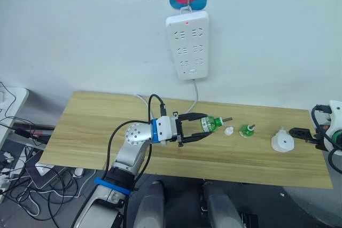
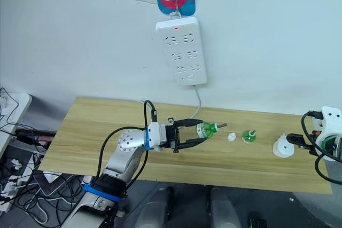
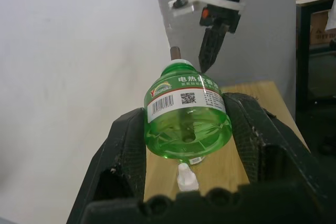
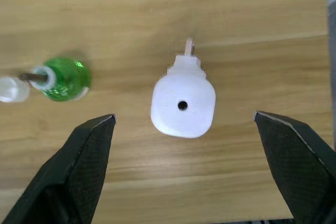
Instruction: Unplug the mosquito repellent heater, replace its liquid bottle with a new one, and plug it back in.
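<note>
Near the middle of the counter (image 1: 96, 132), the left gripper (image 1: 199, 128) is holding a green bottle (image 1: 211, 124) well above the wood, its fingers (image 3: 128, 145) pinching the bottle's body from both sides while the wick end is pointing toward the counter's right end. The bottle is looking full and uncapped, so it is likely the new one. A small white cap (image 1: 229, 131) is lying just beside it, and a second green bottle (image 1: 247, 130) is standing a little further toward the right end, between the cap and the heater (image 1: 281, 141).

The heater is already off the power strip (image 1: 187, 44) on the wall and is sitting on the counter near its right end, vent hole up, with its prongs lying toward the back edge. The right gripper (image 4: 184, 124) is hovering beside it with fingers (image 4: 86, 148) spread wide, one to each side, not touching it.

Judging from this, unplugging is done and the old bottle is probably out, so the swap is the step in hand. The next move is calling for the right gripper to close on the heater and turn its socket toward the left arm, so the wick can be lined up with the opening and the bottle screwed in. Plugging back in is not yet started.
</note>
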